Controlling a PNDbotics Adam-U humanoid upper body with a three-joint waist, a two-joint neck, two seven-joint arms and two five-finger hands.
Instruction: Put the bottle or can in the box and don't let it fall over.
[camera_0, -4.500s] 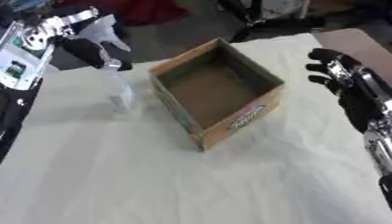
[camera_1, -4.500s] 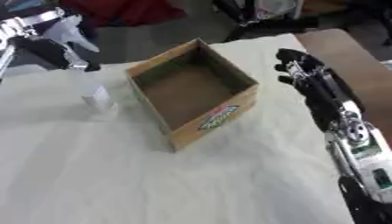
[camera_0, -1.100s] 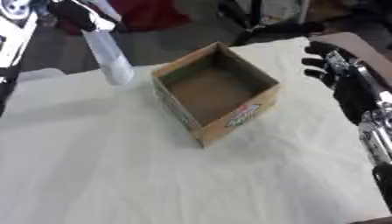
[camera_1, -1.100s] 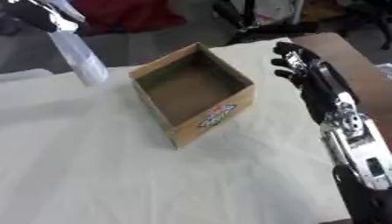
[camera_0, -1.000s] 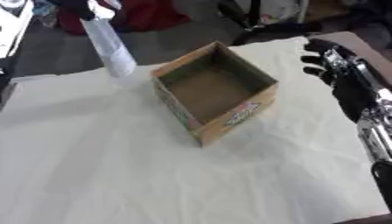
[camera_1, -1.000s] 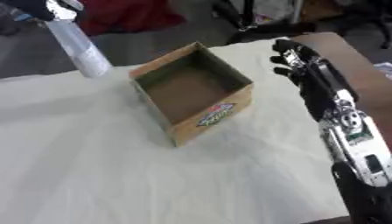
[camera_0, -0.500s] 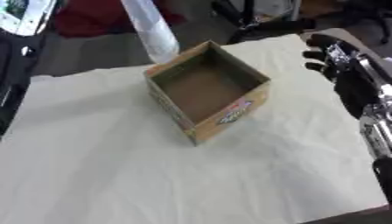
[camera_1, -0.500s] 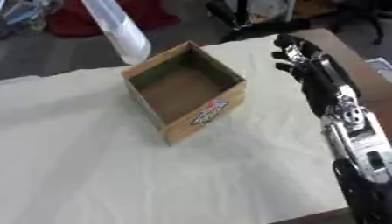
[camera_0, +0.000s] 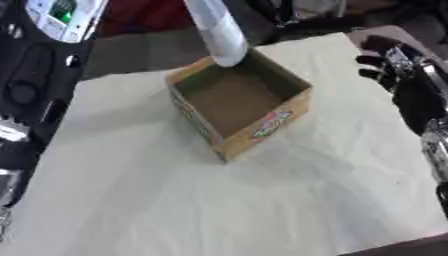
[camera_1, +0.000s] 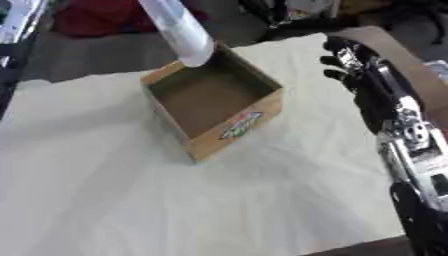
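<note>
Cream cloth covers the table (camera_0: 262, 200), with dark clutter and something red beyond its far edge. Item one: the bottle (camera_0: 219, 35), pale and translucent with a rounded bottom end, hangs tilted in the air, its lower end over the far corner of the box (camera_0: 241, 107) and above the rim; its upper part runs out of the top of both views. It does not touch the rim. Item two: the box is brown cardboard, open-topped, set cornerwise on the cloth, with a coloured label on its near right face and nothing visible inside. The left hand is out of view; only the black left arm (camera_0: 39, 75) shows along the left edge. The right hand (camera_1: 354, 60) is black, at the right edge beside the box and apart from it, fingers loosely spread, holding nothing.
</note>
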